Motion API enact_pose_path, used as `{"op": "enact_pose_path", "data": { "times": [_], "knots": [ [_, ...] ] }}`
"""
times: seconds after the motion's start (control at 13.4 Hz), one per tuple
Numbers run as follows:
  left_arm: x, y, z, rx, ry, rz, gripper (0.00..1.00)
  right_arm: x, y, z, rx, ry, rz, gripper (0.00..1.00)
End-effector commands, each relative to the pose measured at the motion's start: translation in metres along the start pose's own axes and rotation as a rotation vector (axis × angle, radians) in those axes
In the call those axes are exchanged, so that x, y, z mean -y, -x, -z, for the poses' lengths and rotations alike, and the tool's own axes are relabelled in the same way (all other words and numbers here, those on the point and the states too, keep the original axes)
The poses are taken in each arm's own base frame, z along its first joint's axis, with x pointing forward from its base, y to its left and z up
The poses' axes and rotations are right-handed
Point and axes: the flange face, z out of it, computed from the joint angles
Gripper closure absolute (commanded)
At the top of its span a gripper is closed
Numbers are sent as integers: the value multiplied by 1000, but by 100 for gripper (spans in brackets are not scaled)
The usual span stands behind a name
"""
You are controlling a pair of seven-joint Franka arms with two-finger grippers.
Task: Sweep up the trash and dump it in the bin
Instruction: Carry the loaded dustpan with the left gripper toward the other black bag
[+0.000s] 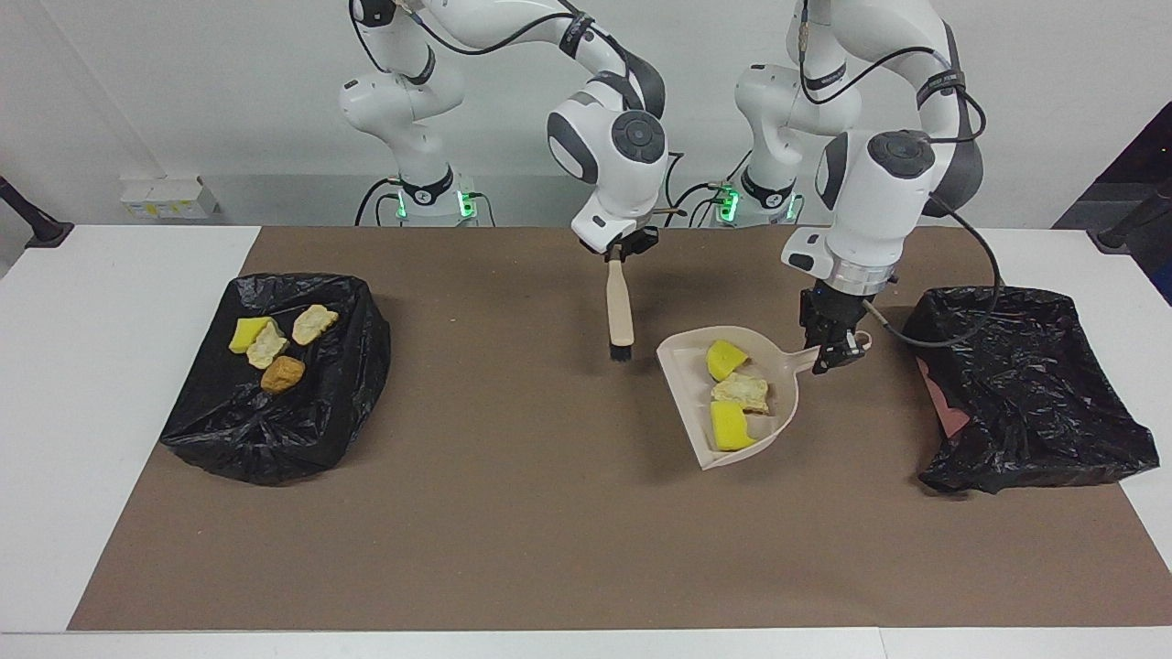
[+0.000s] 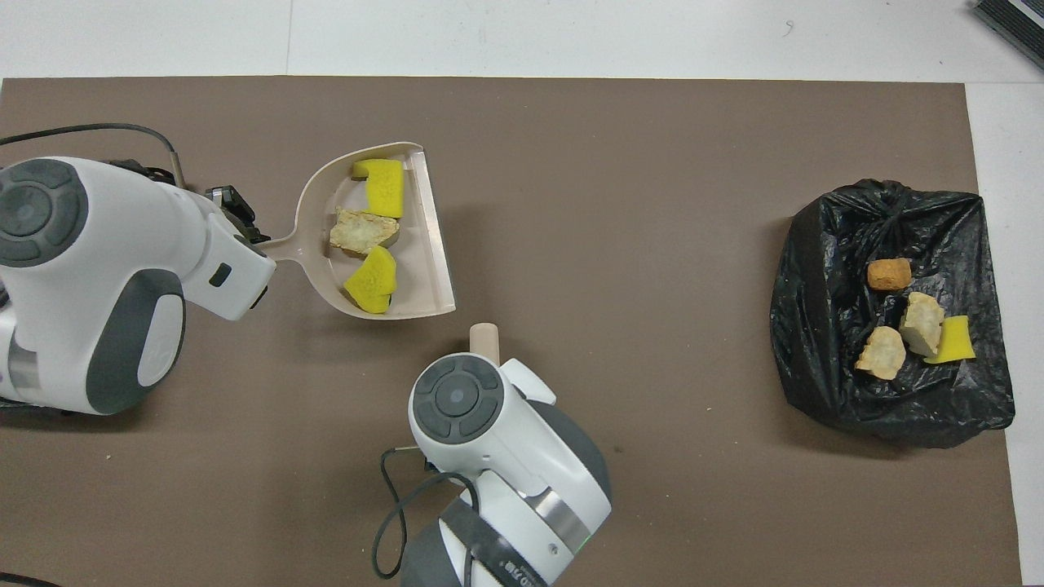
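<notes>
The left end effector point(image 1: 831, 352) is closed tight on the thin handle of the dustpan point(image 1: 732, 403) and holds the pan up in the air over the brown mat point(image 1: 513, 513), with its shadow on the mat below it. The pan looks kept fairly flat, likely so that the trash in the dustpan point(image 1: 732, 394) does not slide out: two yellow sponge bits and one pale crusty chunk sit in it, close to the end effector, just past the handle. The black bin point(image 1: 1035, 384) at the left arm's end of the table is near that end effector, so I think the pan is meant to be tipped out there next. The right end effector point(image 1: 621, 252) is shut on the top of the brush point(image 1: 620, 311), which juts out roughly flat with its dark bristles off the mat, probably held up to stay out of the pan's way. More trash, four scraps point(image 1: 275, 346), lies on a black bag point(image 1: 275, 384) at the right arm's end of the table, well apart from both end effectors.
</notes>
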Motion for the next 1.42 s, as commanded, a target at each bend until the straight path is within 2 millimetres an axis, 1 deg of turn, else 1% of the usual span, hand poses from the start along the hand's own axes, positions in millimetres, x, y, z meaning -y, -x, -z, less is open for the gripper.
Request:
{"op": "enact_pose_path", "data": {
  "times": [0.0, 0.07, 0.22, 0.3, 0.37, 0.52, 0.6, 0.67, 0.82, 0.9, 1.05, 1.12, 1.27, 1.35],
  "knots": [
    [5, -1, 40, 8, -8, -14, 100, 0, 12, -23, -12, -16, -15, 100],
    [5, -1, 51, 9, -5, -14, 100, 7, 23, -33, -20, -19, 4, 100],
    [8, 6, 70, 13, 3, -2, 100, 5, 27, -44, -16, -32, -6, 100],
    [15, 24, 74, 18, 0, 28, 100, 4, 29, -44, -15, -39, -6, 100],
    [23, 51, 74, 25, -2, 53, 100, 3, 29, -47, -4, -41, -10, 100],
    [39, 111, 75, 32, -18, 22, 100, 3, 28, -51, 3, -39, -13, 100],
    [44, 142, 75, 36, -21, 18, 100, 3, 28, -52, 8, -36, -18, 71],
    [46, 173, 75, 44, -21, 33, 100, 4, 28, -49, 12, -31, -21, 1],
    [48, 238, 77, 60, -35, 66, 100, 10, 26, -36, 25, -26, -21, 0],
    [48, 267, 80, 71, -55, 87, 100, 8, 24, -28, 27, -19, -24, 0],
    [44, 318, 84, 95, -87, 147, 100, 6, 19, -2, 31, -17, -28, 0],
    [40, 338, 87, 109, -92, 151, 100, 0, 11, 14, 29, -16, -38, 0],
    [44, 360, 96, 133, -105, 129, 100, -23, -2, 51, 20, -26, -61, 0],
    [44, 375, 96, 147, -104, 132, 100, -36, -6, 75, 7, -39, -66, 0]
  ]
}}
